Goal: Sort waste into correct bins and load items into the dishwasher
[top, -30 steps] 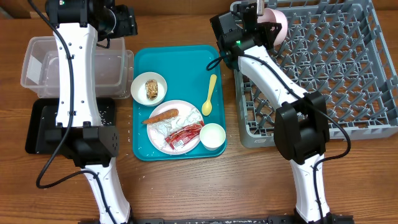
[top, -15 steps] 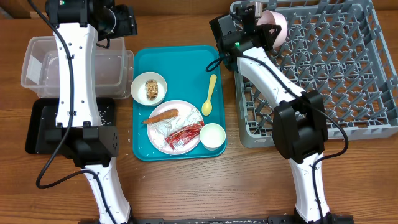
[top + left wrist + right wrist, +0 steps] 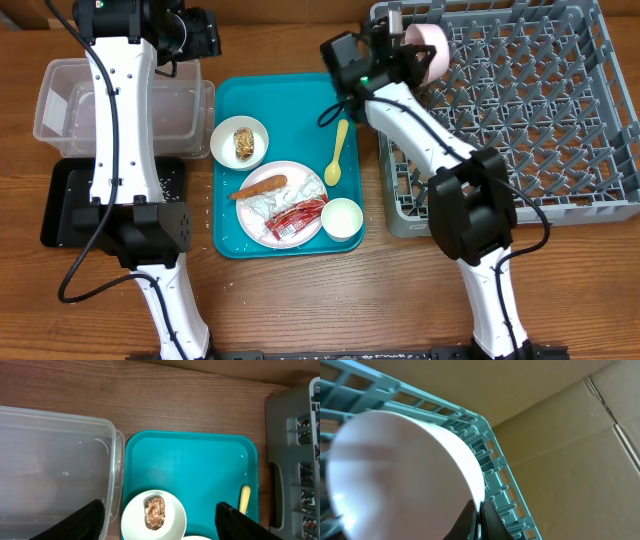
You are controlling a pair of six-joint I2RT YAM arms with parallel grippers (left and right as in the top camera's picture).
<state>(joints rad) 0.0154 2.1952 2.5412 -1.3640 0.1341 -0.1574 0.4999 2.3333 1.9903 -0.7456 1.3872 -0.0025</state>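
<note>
One tool (image 3: 408,42) tight on pink cup (image 3: 433,37)

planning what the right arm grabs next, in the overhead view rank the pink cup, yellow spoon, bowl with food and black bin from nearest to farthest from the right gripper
1. pink cup, held in the right gripper at the rack's corner
2. yellow spoon, right side of the tray
3. bowl with food, tray's left side
4. black bin, far left

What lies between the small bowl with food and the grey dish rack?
The yellow spoon, lying on the teal tray, sits between the bowl and the rack; the overhead view shows it.
</note>
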